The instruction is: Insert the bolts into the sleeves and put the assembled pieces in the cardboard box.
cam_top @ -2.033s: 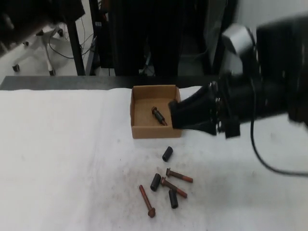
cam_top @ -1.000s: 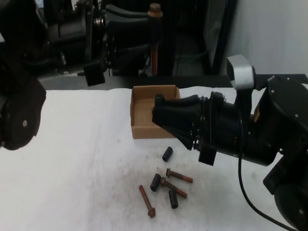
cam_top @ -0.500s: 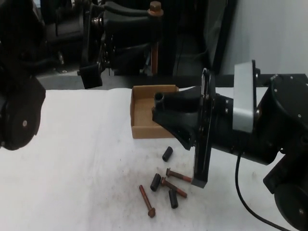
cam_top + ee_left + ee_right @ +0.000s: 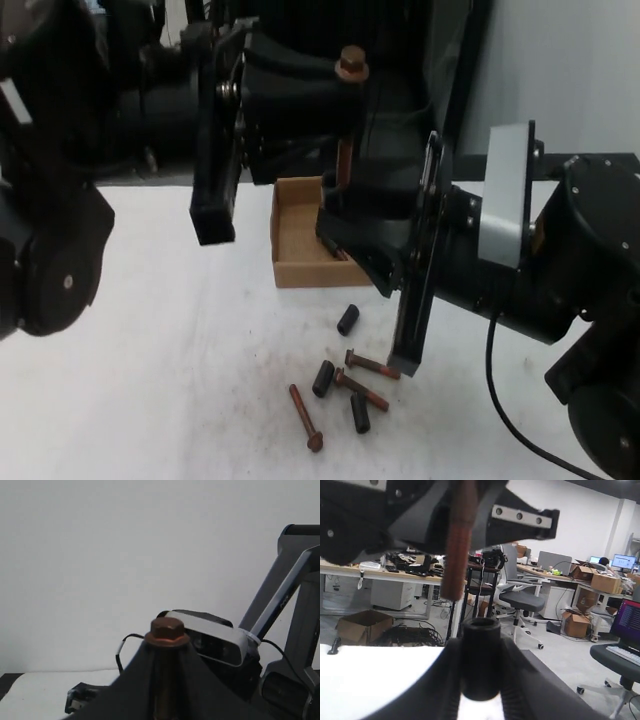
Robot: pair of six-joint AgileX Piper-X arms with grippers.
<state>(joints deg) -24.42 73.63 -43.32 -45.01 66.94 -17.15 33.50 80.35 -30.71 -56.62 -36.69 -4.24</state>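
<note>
L gripper, high view: pinches a bolt upright, hex head up, raised above the far part of the bench. R gripper comes in from the right and clamps a black sleeve directly under the bolt's lower end, over the cardboard box. Whether bolt and sleeve touch cannot be told from this view. Box sits open-topped on the white cloth, its right part hidden by the R arm. Nearer the camera, loose sleeves (3 pcs) and loose bolts (3 pcs) lie on the cloth, grouped close together and apart from the box.

Left wrist view: L gripper, dark fingers pressed to both sides of the bolt; head and a short bit of shank stand out beyond the fingertips. R arm's wrist camera sits just behind the head.

Right wrist view: R gripper, fingers closed on both sides of the sleeve, bore facing up and open. Bolt hangs w/ its tip just above the sleeve mouth, slightly off to one side, a small gap between, not yet entered. L gripper shows as the dark body around the bolt's upper shank.
</note>
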